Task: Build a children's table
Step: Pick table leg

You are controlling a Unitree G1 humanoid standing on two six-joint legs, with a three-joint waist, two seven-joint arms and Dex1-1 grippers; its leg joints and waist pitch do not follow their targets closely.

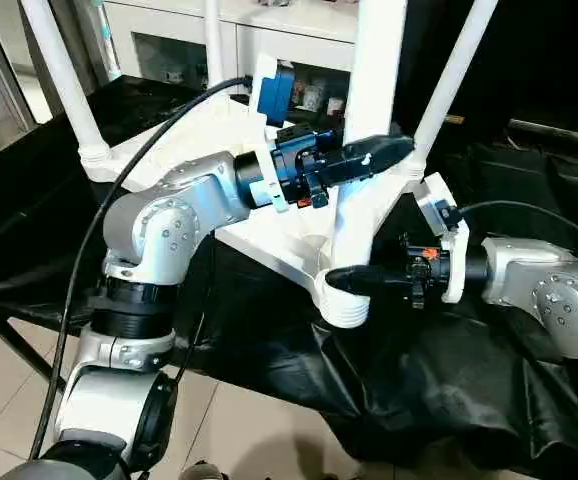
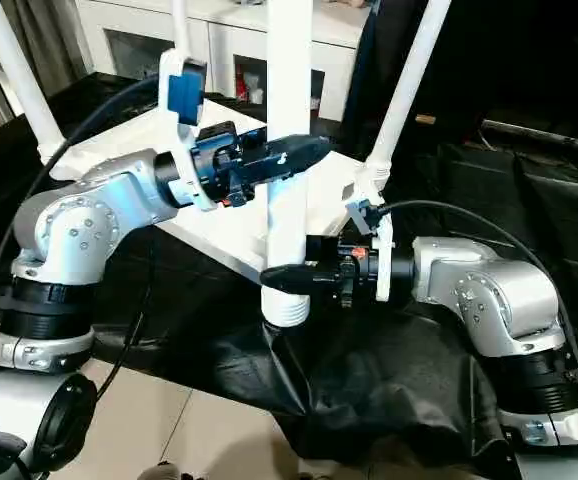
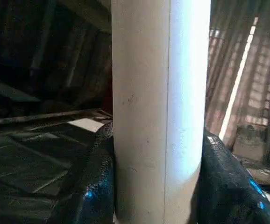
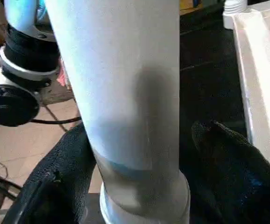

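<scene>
The white tabletop (image 1: 259,238) lies upside down on a black-covered bench. Three white legs (image 1: 64,70) (image 1: 212,40) (image 1: 454,75) stand upright in its other corner sockets. A fourth leg (image 1: 377,80) is held in the air near the nearest corner socket (image 1: 344,305). My left gripper (image 1: 374,155) is shut on this leg partway up; in the left wrist view its fingers (image 3: 93,186) press both sides of the tube (image 3: 158,116). Lower down, my right gripper (image 1: 349,278) clasps the same leg (image 4: 125,93) just above its lower end, with one black finger (image 4: 55,186) on either side.
Crumpled black cloth (image 1: 419,380) covers the bench and hangs over its front edge. White cabinets (image 1: 189,40) stand behind the tabletop. Tiled floor (image 1: 249,430) lies below the bench front, close to my left arm's cable (image 1: 79,280).
</scene>
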